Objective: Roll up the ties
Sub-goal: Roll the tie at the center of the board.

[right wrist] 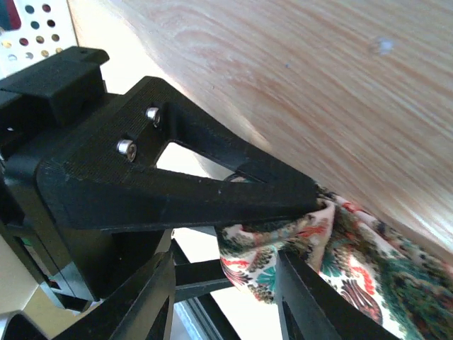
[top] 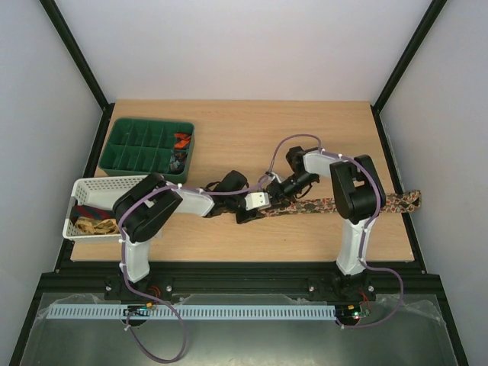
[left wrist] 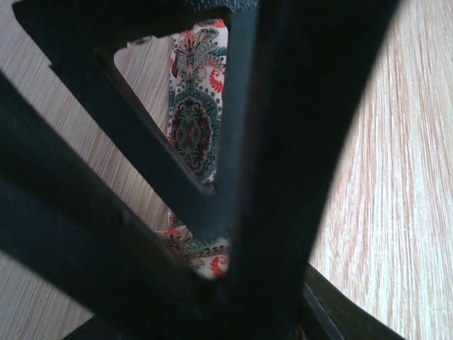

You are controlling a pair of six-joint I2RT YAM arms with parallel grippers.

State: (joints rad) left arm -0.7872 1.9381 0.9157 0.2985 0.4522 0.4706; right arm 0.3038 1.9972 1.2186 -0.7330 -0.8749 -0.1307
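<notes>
Tie: floral strip lying across the desk, from centre out past the 3 o'clock edge.
Right gripper: mine, clamped on the tie's bunched centre end.
Left gripper: mine, pressed low over the tie at 9 o'clock of the right; I cannot tell its spread.

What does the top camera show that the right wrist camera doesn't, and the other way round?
Only the top view: the green divided tray holding small rolled ties, and the floral tie stretched as a long strip to the table's right edge. Only the right wrist view: the right gripper close up, its fingertips pinching bunched fabric of the tie. Both: the floral tie, the right gripper and the wooden table.
</notes>
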